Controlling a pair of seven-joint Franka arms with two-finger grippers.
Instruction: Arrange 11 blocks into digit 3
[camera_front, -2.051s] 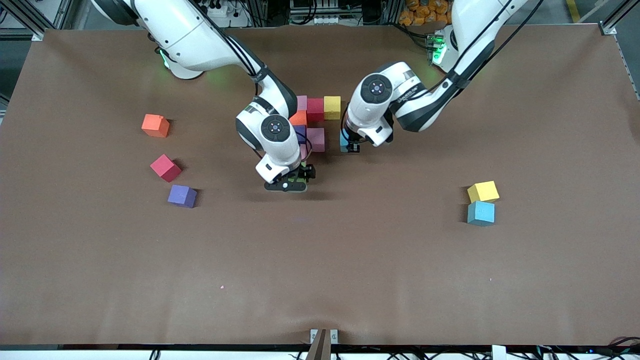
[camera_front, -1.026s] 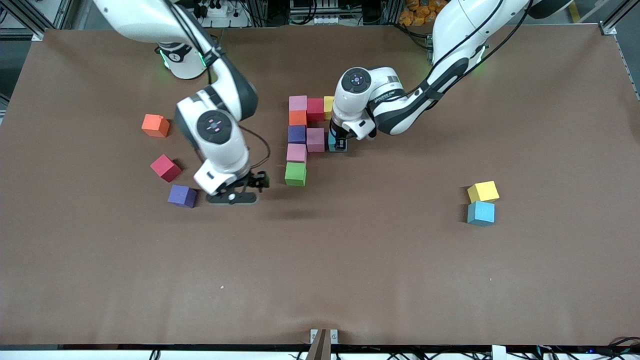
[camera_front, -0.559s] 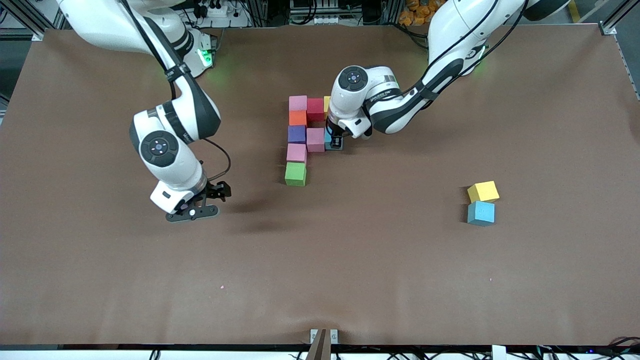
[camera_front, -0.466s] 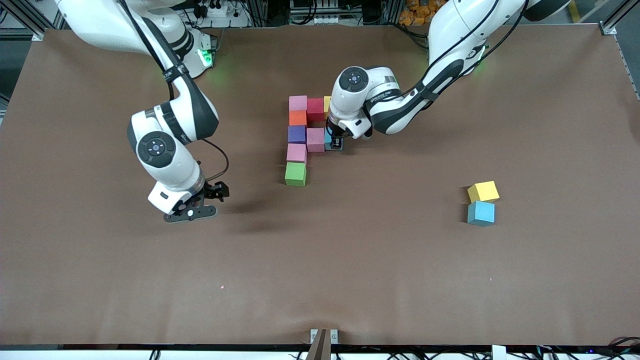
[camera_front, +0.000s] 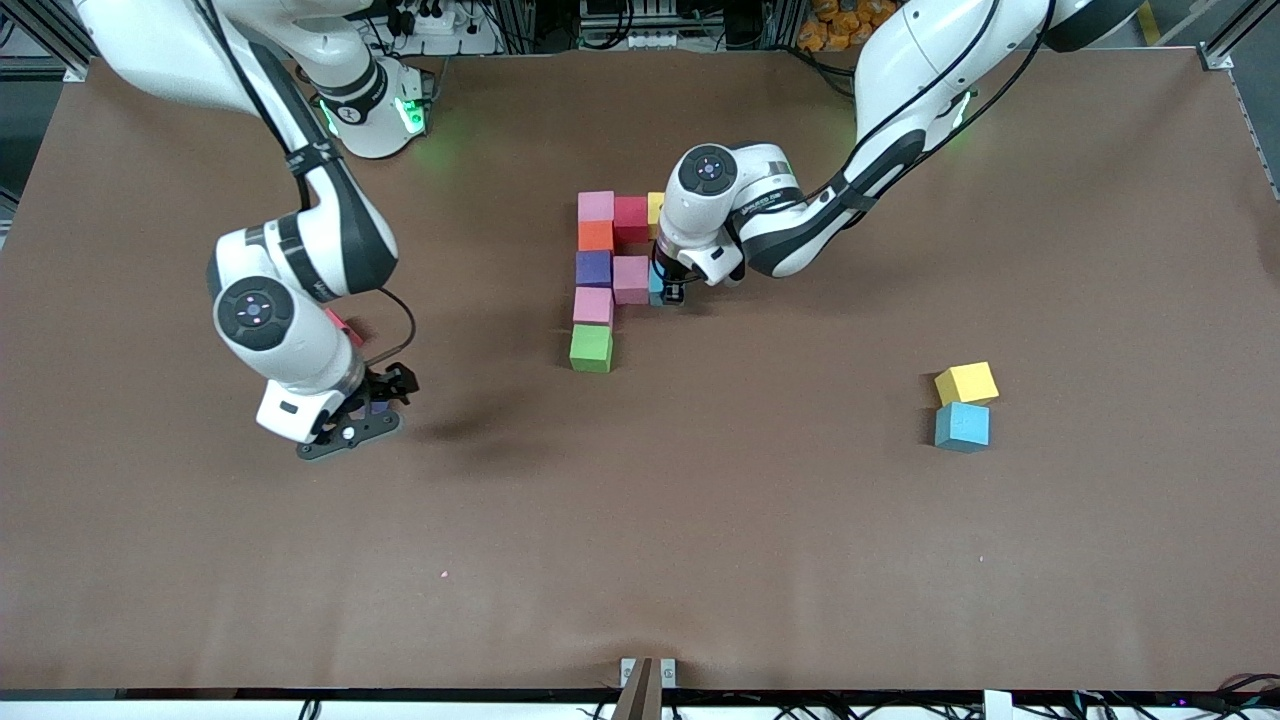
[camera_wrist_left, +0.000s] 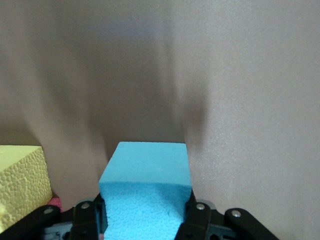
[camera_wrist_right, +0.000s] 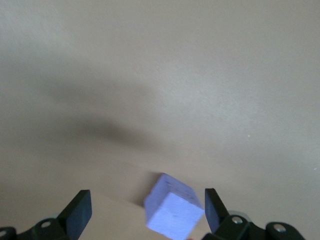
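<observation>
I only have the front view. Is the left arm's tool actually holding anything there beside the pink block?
Observer: Yes. The left wrist view shows the left tool shut on a light blue block.
Operator: Anything close to it?
Observer: A yellow block sits beside the blue one, with a gap between them.
Operator: And the other arm?
Observer: The right tool is open over the purple block, which lies between its fingers, turned at an angle to them.
</observation>
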